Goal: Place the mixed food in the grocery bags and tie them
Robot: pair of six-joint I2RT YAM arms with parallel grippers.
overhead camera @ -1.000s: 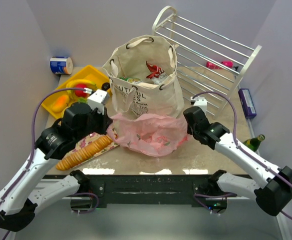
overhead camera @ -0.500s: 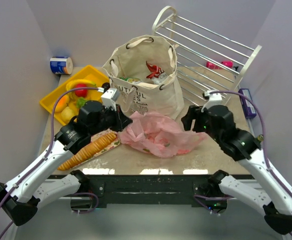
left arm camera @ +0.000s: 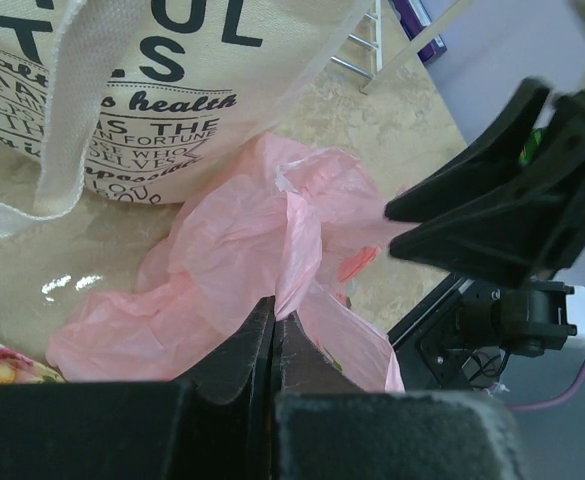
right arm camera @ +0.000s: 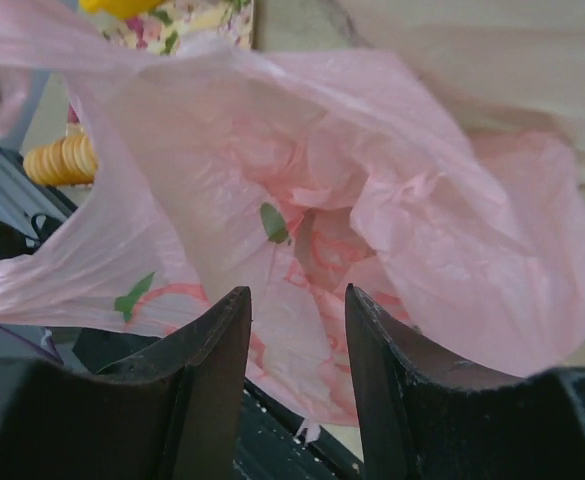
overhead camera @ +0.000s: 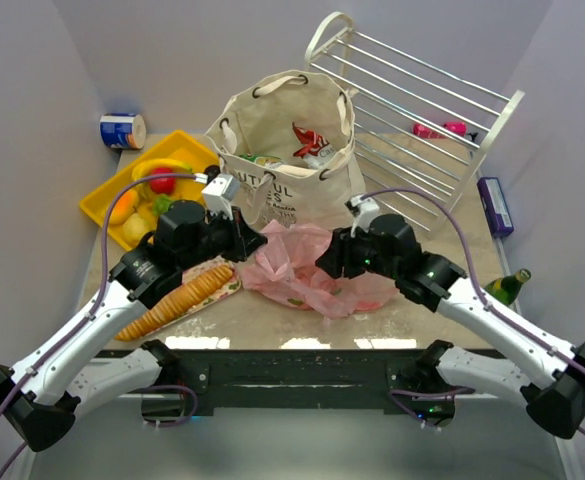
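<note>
**At the front of the surface: two hands on the pink bag**

Front and centre, the thin translucent pink plastic bag (overhead camera: pixel 307 272) lies crumpled on the surface (overhead camera: pixel 272 316), just in front of the cream canvas tote with black lettering (overhead camera: pixel 284 197). The left hand (overhead camera: pixel 255 240) has its fingers pressed together. On its wrist view a fold of pink film rises right out of the tip, so it looks clamped on the bag's edge, though how much film is caught I can't say. That pinch, I'd judge, holds one side up and taut.

Opposite, the right hand (overhead camera: pixel 327 265) is moving in at the bag's other side. Its fingers are apart, film is stretched just beyond the gap, and nothing is pinched. I read that as lining up on the far edge, so the bag can be spread open.

What's in the bag? Hard to make out: only green and red marks show through the film. A red packet (overhead camera: pixel 310 140) pokes up in the tote, whose wall hides the rest. Fruit (overhead camera: pixel 160 180) sits in the yellow plastic tray (overhead camera: pixel 177 137), partly behind the left arm, so loading looks unfinished.
</note>
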